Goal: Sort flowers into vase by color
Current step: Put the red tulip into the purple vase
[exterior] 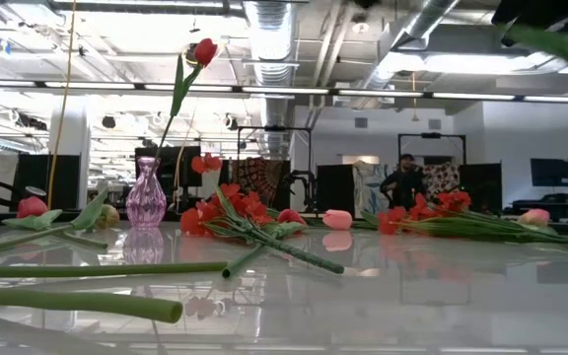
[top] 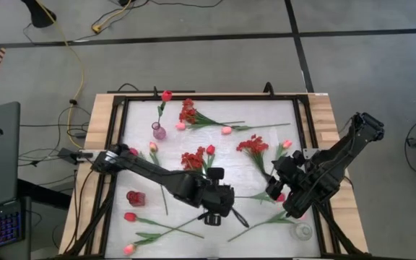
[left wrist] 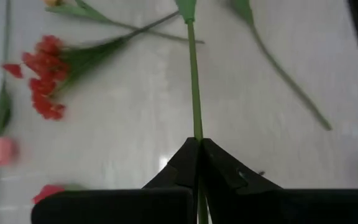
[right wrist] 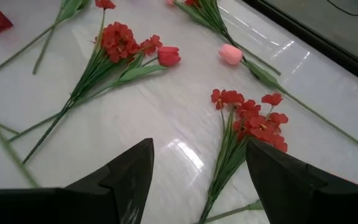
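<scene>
Left gripper (left wrist: 198, 144) clenched on thin green plastic flower stem (left wrist: 193, 74) running straight ahead of its fingers, light, bendy, slippery, best pinched mid-stem; right gripper (right wrist: 199, 163) released.

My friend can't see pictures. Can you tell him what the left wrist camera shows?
The left gripper is shut on a thin green stem above a white table. A spray of small red blossoms and a pink tulip lie nearby.

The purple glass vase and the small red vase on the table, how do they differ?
The purple glass vase stands near the table's far edge with a red tulip in it; the small red vase sits nearer the front, holding nothing. The purple one is see-through with a narrow neck; the red one looks squat. Both rest on the white tabletop.
</scene>
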